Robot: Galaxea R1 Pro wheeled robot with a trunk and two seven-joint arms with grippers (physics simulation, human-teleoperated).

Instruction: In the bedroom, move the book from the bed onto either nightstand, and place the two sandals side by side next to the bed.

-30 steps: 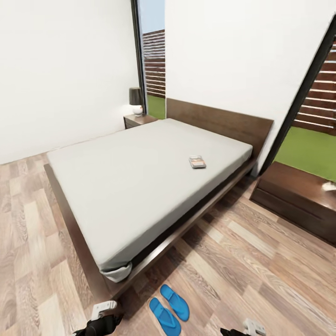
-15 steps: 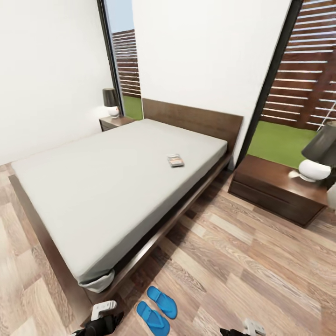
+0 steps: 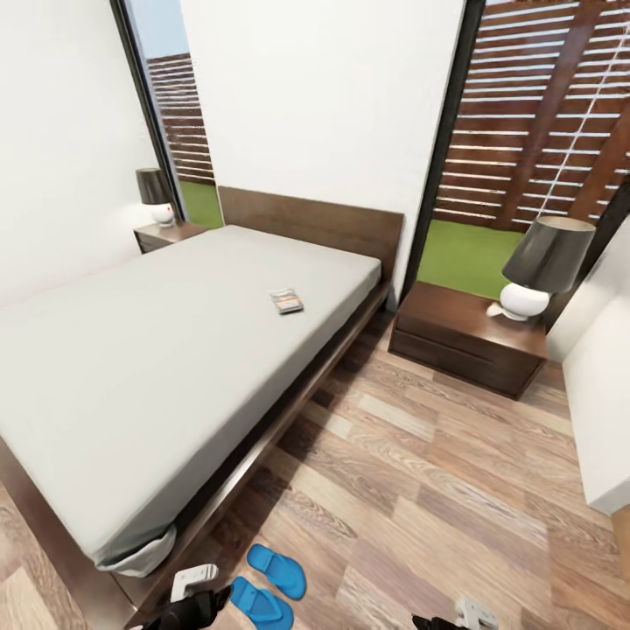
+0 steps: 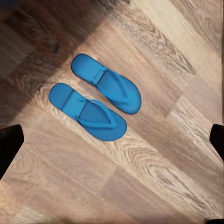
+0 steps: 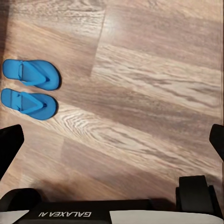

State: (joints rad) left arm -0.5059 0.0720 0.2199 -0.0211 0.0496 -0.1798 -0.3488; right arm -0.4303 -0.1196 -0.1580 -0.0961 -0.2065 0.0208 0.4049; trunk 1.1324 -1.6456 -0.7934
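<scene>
Both arms hang low at the head view's bottom edge; the left gripper (image 4: 112, 140) and right gripper (image 5: 112, 140) each hold their dark fingers (image 4: 10, 140) wide apart above the brown-grey wood-plank floor (image 3: 437, 490). The small dark paperback book (image 3: 286, 301) lies flat, centre frame, on the light-grey mattress of the low dark-framed bed (image 3: 157, 367), long axis running towards the headboard. Two bright-blue flip-flop sandals (image 3: 267, 582) lie parallel at lower centre, by the bed's foot corner.

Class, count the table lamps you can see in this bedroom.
2. One lamp stands on the far nightstand beyond the bed; the other lamp stands on the near nightstand.
</scene>
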